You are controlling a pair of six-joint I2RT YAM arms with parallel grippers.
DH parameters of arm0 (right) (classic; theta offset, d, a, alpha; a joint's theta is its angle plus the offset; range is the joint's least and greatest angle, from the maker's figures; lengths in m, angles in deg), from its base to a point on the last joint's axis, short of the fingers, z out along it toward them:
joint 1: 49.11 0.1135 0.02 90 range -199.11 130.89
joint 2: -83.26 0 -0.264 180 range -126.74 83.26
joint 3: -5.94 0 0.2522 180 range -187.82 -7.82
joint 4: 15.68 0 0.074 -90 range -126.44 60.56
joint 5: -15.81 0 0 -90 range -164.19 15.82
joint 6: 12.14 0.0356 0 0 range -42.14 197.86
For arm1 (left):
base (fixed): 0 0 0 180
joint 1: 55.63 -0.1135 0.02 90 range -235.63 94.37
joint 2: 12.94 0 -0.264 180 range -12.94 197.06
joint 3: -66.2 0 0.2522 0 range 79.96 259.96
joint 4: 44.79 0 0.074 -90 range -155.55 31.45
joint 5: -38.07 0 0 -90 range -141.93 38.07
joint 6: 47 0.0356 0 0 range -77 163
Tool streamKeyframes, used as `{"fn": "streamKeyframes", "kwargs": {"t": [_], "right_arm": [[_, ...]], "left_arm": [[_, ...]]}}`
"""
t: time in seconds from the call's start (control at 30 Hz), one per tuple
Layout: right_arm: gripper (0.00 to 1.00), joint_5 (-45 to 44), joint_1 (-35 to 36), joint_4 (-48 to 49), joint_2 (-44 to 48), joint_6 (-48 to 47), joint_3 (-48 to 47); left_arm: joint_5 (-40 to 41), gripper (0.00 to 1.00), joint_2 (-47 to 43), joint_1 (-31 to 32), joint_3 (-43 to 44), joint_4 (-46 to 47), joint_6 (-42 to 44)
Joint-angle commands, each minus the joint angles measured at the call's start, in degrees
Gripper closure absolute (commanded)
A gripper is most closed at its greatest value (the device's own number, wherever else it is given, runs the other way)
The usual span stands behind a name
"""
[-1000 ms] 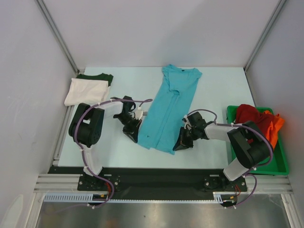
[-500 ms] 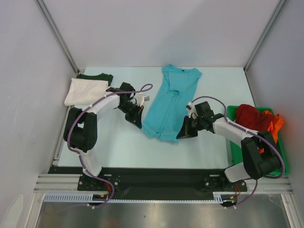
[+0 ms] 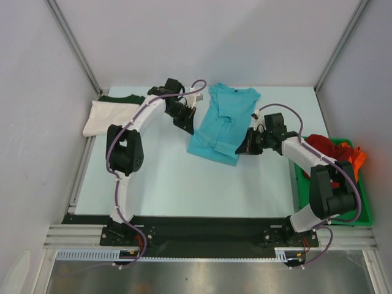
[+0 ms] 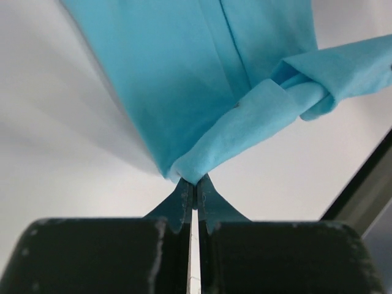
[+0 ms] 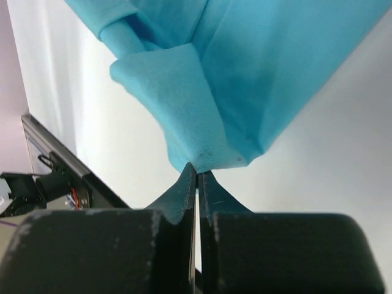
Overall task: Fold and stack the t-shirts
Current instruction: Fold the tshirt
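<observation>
The turquoise t-shirt (image 3: 222, 122) lies at the middle back of the table, its hem held up in the air and only its bottom part folded back so far. My left gripper (image 3: 188, 124) is shut on its left hem corner (image 4: 190, 168). My right gripper (image 3: 245, 149) is shut on its right hem corner (image 5: 211, 156). A folded white t-shirt (image 3: 110, 117) lies on a dark green t-shirt (image 3: 122, 98) at the back left. The red t-shirt (image 3: 321, 147) and the orange t-shirt (image 3: 351, 160) are bunched in the green tray (image 3: 361, 211) at the right.
Grey walls with metal posts (image 3: 73, 46) close in the table on three sides. The black rail (image 3: 196, 229) with both arm bases runs along the near edge. The green tray sits against the right wall.
Both grippers have carried the turquoise t-shirt's bottom hem from the near middle toward the back, folding back only the bottom part so far. The shirt now looks much shorter.
</observation>
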State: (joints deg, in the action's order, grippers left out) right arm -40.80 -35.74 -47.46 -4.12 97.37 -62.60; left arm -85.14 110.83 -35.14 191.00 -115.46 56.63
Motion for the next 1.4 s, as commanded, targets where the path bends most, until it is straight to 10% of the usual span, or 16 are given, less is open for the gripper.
{"fn": "streamKeyframes", "kwargs": {"t": [0.0, 0.37, 1.23, 1.37], "right_arm": [[1.0, -0.43, -2.37, 3.6, -2.27, -1.58, -3.92], [1.0, -1.13, -3.7, 6.76, -12.99, -2.46, -12.89], [1.0, -11.14, -4.49, 9.14, -15.72, -7.64, -14.82], [0.91, -17.03, -5.1, 9.49, -15.64, -8.51, -16.22]], "left_arm": [[1.22, 1.0, 4.28, 0.16, 8.73, -3.12, 2.01], [5.44, 0.99, 18.17, 0.6, 31.23, -4.27, 3.16], [10.44, 0.99, 21.43, 3.24, 30.28, 13.13, -2.46], [13.61, 0.74, 21.08, 3.15, 31.25, 14.8, -4.05]]}}
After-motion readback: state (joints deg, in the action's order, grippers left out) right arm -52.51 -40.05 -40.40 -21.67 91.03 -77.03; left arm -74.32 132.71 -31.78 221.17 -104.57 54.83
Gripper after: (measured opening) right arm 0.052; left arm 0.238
